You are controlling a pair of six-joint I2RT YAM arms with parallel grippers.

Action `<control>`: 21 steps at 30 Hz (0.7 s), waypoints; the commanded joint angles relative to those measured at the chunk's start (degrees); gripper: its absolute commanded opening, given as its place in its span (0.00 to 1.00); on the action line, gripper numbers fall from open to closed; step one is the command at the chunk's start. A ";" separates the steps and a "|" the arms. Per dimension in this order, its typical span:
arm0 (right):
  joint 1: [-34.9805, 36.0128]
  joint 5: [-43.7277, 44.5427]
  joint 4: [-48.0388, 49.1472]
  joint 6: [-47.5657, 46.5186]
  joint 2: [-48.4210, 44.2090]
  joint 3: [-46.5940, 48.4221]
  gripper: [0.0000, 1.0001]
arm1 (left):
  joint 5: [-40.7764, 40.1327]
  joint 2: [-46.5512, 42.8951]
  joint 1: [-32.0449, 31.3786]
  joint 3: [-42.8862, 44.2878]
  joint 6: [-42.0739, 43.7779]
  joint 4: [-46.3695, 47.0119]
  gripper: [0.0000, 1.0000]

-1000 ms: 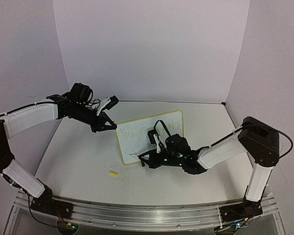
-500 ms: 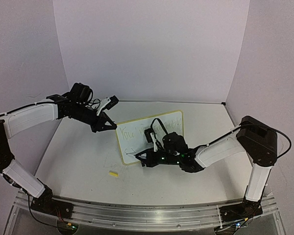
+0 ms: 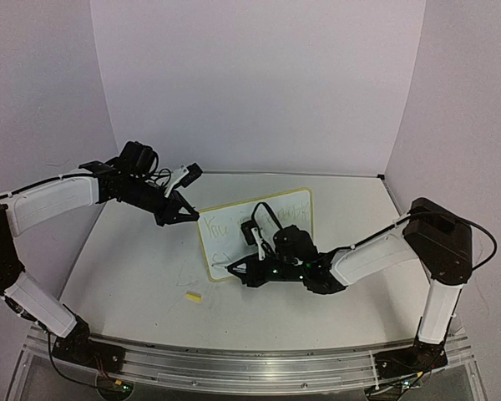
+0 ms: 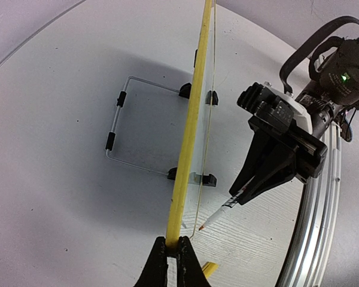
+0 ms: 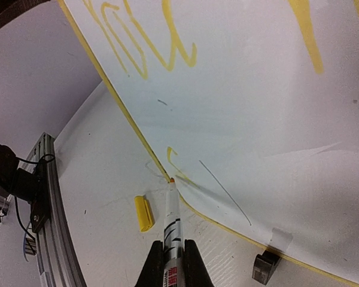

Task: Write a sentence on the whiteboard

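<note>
The whiteboard [image 3: 235, 247] is standing on the table [image 3: 134, 259], the sentence [image 3: 234, 224] showing on its face. The left gripper [image 4: 173, 242] is pinching its upper left rim. The right gripper [image 5: 173, 246] is pinching a marker [image 5: 172, 209], tip touching its lower left corner. A cap [image 5: 143, 213] is lying near that corner.

A robotics lab's test booth.
Plain pale-lilac walls [image 3: 259, 83] close in a white table [image 3: 134, 276] on its left, far and right sides. Two white-and-black robot arms (the left arm [image 3: 50, 205] and the right arm [image 3: 371, 257]) are bolted to a ribbed aluminium rail [image 3: 234, 368] along the near edge. Loose wires [image 3: 73, 373] trail by the left base, and a green status light [image 4: 345, 76] glows on the right arm.
</note>
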 commanded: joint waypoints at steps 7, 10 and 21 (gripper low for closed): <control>1.00 5.91 -0.50 -0.58 -12.59 -4.82 0.00 | -0.97 -0.36 -0.54 0.19 2.50 -1.28 0.00; 1.01 7.42 -2.60 -1.57 -11.40 -4.01 0.00 | -1.00 -0.28 -0.61 0.14 2.42 -1.31 0.00; 1.05 8.67 -6.01 -3.55 -6.53 0.41 0.00 | -1.23 -0.10 -0.62 0.17 2.45 -1.32 0.00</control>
